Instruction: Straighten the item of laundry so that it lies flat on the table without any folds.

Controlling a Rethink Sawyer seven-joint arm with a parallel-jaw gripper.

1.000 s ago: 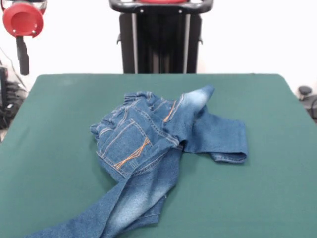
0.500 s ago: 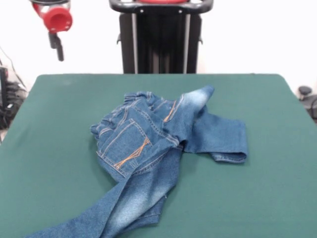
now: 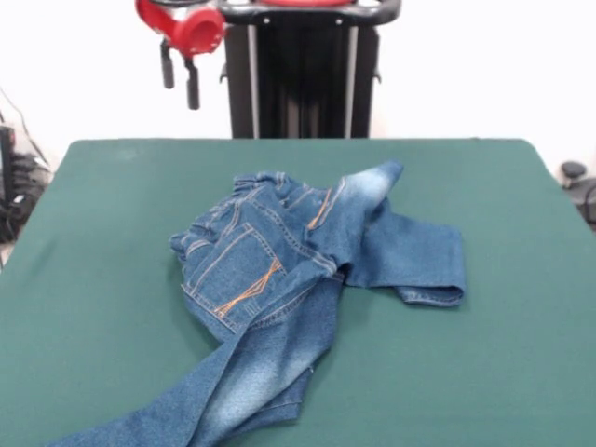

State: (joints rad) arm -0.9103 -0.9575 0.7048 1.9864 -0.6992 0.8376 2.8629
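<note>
Item: jeans, small, blue denim, pale faded patches, orange-tan stitching.
Position: about the middle of the table, well in from its left, right and far edges; one leg runs to the near edge towards the near left corner.
Condition: crumpled, not flat. Seat bunched up with a back pocket facing up; one leg folded out towards the right edge, hem showing; a pale fold stands up at the far side of the heap.
Surface: dark green top, bare on all sides of the denim.
Gripper: red head with two dark fingers hanging down, set apart with a gap between them, holding nothing; up in the air beyond the table's far edge, left of the black pedestal, well apart from the jeans.
</note>
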